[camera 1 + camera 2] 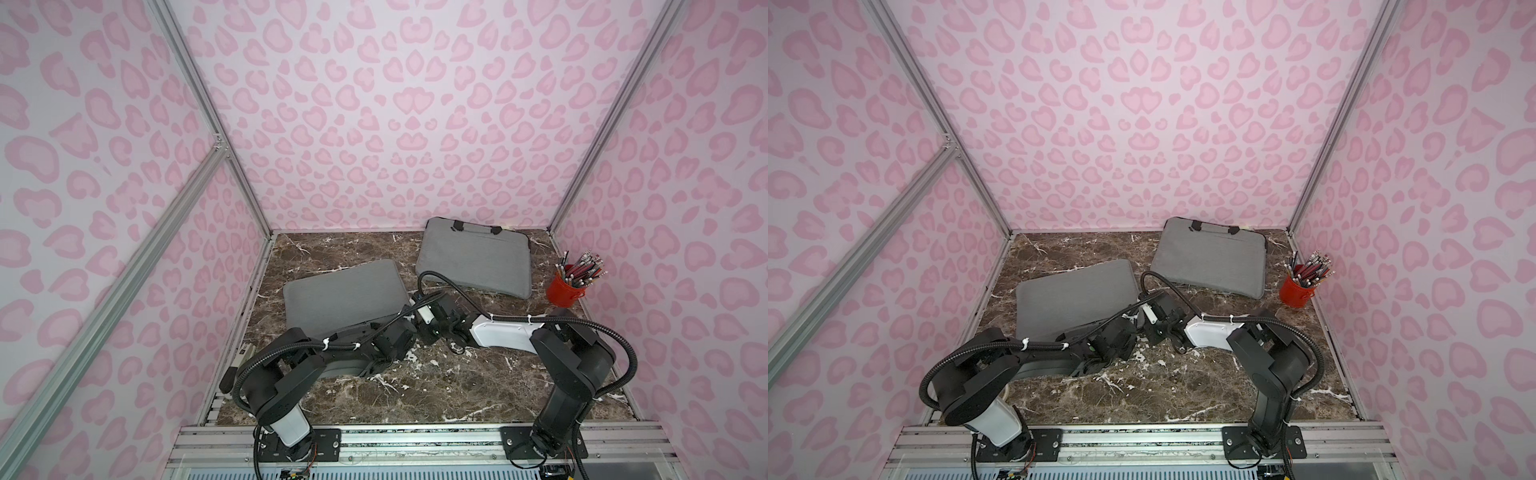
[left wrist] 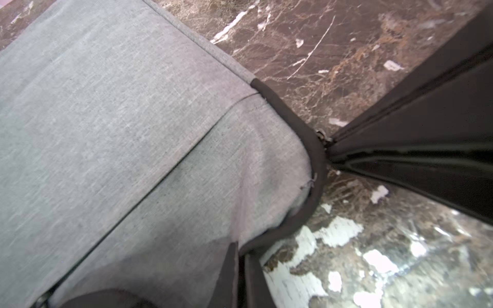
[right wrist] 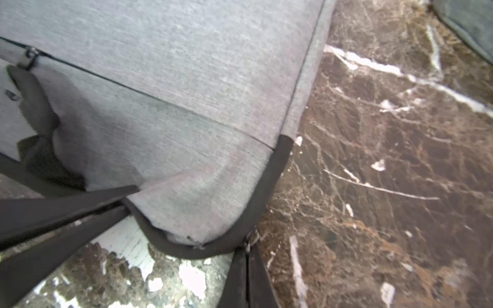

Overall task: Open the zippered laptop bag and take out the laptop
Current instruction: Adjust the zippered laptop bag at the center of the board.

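L gripper (image 2: pixel 240 256) pinches black corner trim (image 2: pixel 314 165) on grey fabric laptop bag (image 2: pixel 106 133); R gripper (image 3: pixel 246 256) pinches metal zip pull (image 3: pixel 252 238).

From above, the left arm (image 1: pixel 291 353) sits right over the near edge of the laptop bag (image 1: pixel 345 295), hiding it. The zipper pull (image 3: pixel 252 238) is tiny and smeared, and the bag runs off both wrist shots.

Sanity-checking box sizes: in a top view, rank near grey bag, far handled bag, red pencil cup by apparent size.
1-2. near grey bag and far handled bag: look alike; arms hide part of the near one, so no ranking.
3. red pencil cup: clearly smallest.
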### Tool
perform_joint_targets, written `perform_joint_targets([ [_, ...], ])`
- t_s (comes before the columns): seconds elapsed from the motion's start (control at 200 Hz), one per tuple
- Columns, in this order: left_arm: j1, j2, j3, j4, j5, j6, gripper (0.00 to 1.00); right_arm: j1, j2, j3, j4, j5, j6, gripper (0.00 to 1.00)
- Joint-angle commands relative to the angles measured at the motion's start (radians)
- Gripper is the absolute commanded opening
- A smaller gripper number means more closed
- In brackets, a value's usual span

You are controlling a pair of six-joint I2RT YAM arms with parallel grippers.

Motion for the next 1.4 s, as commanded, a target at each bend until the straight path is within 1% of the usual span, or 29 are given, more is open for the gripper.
perform_joint_targets([
  [0.0, 0.001, -0.025, -0.026, -0.049, 0.020, -0.010, 0.01, -0.012, -0.001, -0.007, -0.010, 0.014, 0.004, 0.00],
  [0.225, 0.001, -0.071, -0.097, 0.017, 0.071, 0.015, 0.01, -0.015, 0.013, 0.017, -0.017, 0.060, -0.027, 0.00],
  [0.35, 0.000, -0.076, -0.109, 0.034, 0.103, 0.035, 0.01, -0.015, 0.031, 0.042, -0.020, 0.105, -0.043, 0.00],
  [0.51, -0.001, -0.083, -0.118, 0.041, 0.128, 0.044, 0.01, -0.017, 0.060, 0.084, -0.032, 0.132, -0.068, 0.00],
  [0.73, -0.001, -0.100, -0.129, 0.040, 0.128, 0.039, 0.01, -0.041, 0.093, 0.123, -0.027, 0.144, -0.062, 0.00],
  [0.855, -0.002, -0.097, -0.098, 0.016, 0.087, -0.001, 0.01, -0.051, 0.099, 0.133, -0.020, 0.142, -0.051, 0.00],
  [0.865, -0.001, -0.096, -0.093, 0.013, 0.084, -0.005, 0.04, -0.053, 0.099, 0.134, -0.018, 0.141, -0.051, 0.00],
  [0.92, 0.001, -0.097, -0.066, -0.005, 0.085, -0.017, 0.29, -0.058, 0.099, 0.139, -0.015, 0.141, -0.051, 0.00],
  [0.93, 0.001, -0.098, -0.063, -0.007, 0.087, -0.018, 0.32, -0.060, 0.099, 0.140, -0.015, 0.141, -0.052, 0.00],
  [0.94, 0.000, -0.100, -0.060, -0.008, 0.091, -0.018, 0.39, -0.061, 0.100, 0.143, -0.015, 0.141, -0.052, 0.00],
  [0.95, 0.000, -0.101, -0.057, -0.009, 0.093, -0.019, 0.44, -0.062, 0.100, 0.144, -0.015, 0.141, -0.053, 0.00],
  [0.985, 0.002, -0.116, -0.049, -0.009, 0.101, -0.024, 0.55, -0.067, 0.102, 0.152, -0.015, 0.142, -0.055, 0.00],
  [1.01, 0.002, -0.125, -0.048, -0.007, 0.104, -0.026, 0.61, -0.072, 0.106, 0.158, -0.015, 0.142, -0.058, 0.00],
  [1.05, 0.004, -0.148, -0.043, -0.011, 0.104, -0.029, 0.64, -0.078, 0.111, 0.170, -0.015, 0.140, -0.062, 0.00],
  [1.165, 0.013, -0.219, -0.043, -0.050, 0.082, -0.033, 0.67, -0.106, 0.137, 0.217, -0.016, 0.128, -0.087, 0.00],
  [1.24, 0.030, -0.264, -0.047, -0.089, 0.077, -0.037, 0.70, -0.123, 0.164, 0.262, -0.031, 0.125, -0.105, 0.00],
  [1.32, 0.059, -0.311, -0.047, -0.141, 0.082, -0.033, 0.76, -0.142, 0.189, 0.302, -0.053, 0.122, -0.116, 0.00],
  [1.4, 0.102, -0.351, -0.048, -0.204, 0.092, -0.015, 0.83, -0.157, 0.191, 0.313, -0.065, 0.123, -0.125, 0.18],
])
